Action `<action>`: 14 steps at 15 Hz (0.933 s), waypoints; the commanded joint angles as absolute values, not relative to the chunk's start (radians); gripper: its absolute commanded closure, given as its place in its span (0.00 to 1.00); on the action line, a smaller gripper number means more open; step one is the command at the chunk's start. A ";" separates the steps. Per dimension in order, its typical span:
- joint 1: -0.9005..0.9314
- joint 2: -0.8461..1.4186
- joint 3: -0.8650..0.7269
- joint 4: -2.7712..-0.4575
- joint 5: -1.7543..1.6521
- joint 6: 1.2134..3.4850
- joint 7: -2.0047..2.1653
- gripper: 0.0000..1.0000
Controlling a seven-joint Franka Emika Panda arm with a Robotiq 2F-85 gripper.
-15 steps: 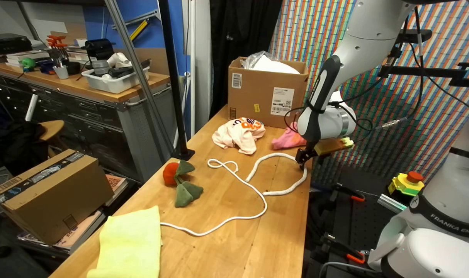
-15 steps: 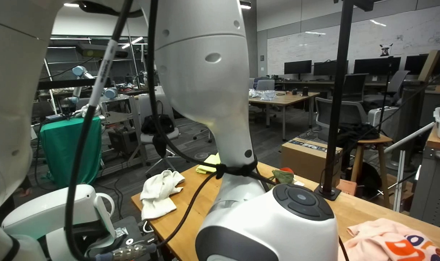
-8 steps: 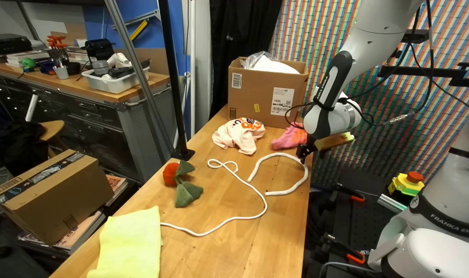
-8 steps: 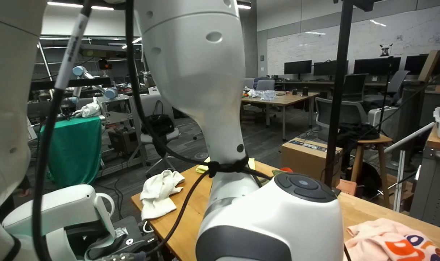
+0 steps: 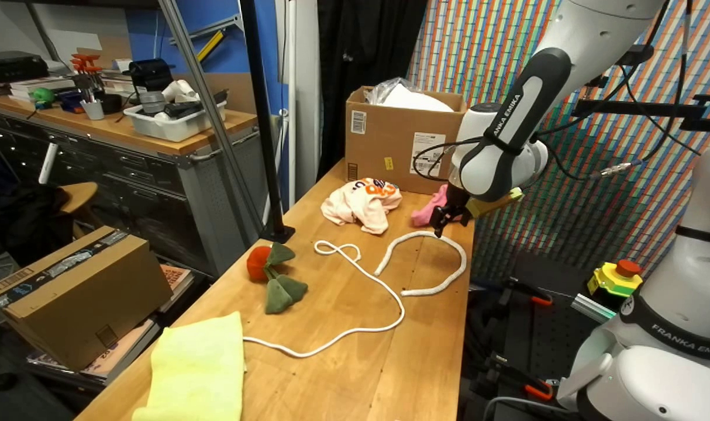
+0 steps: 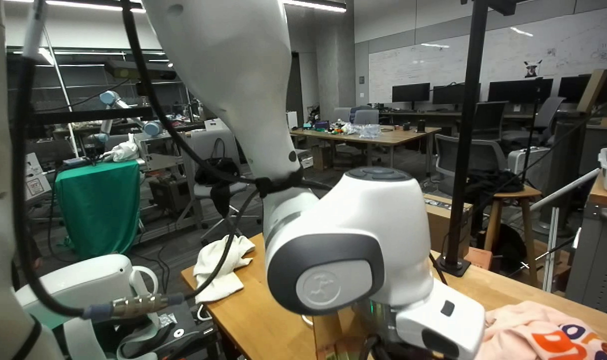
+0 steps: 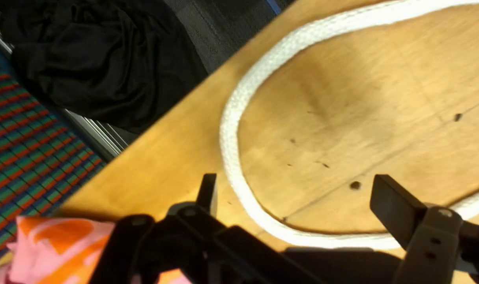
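My gripper (image 7: 298, 189) stands open with nothing gripped, seen at the bottom of the wrist view. Beneath it, the thick white rope (image 7: 229, 138) curves across the wooden tabletop and appears between the two fingers in that view. In an exterior view the gripper (image 5: 450, 225) hangs over the far bend of that rope (image 5: 461, 263); whether a fingertip touches it cannot be told. A pink and orange cloth (image 5: 428, 210) lies just behind the gripper, also at the lower left of the wrist view. The fingers are out of frame in the remaining exterior view.
A thinner white cord (image 5: 299, 355) winds toward a yellow cloth (image 5: 197, 368). A red and green plush (image 5: 258, 263) lies at the table's left side. Behind are a peach shirt (image 5: 361, 204) and a cardboard box (image 5: 384, 134). A white cloth (image 6: 221, 270) rests at a table corner.
The gripper has risen off the rope's right-hand bend and shifted left in the exterior view, with the arm turning. Early on, the rope's ends moved slightly right. The jaws stayed open.
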State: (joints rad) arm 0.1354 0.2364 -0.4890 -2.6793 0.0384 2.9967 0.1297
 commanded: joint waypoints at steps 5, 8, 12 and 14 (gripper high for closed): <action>0.348 0.100 -0.446 -2.682 -0.089 2.933 0.139 0.00; 0.248 0.100 -0.231 -2.666 -0.137 2.916 0.149 0.00; 0.220 0.132 -0.056 -2.634 -0.103 2.899 0.107 0.00; 0.218 0.147 0.005 -2.615 -0.100 2.887 0.091 0.00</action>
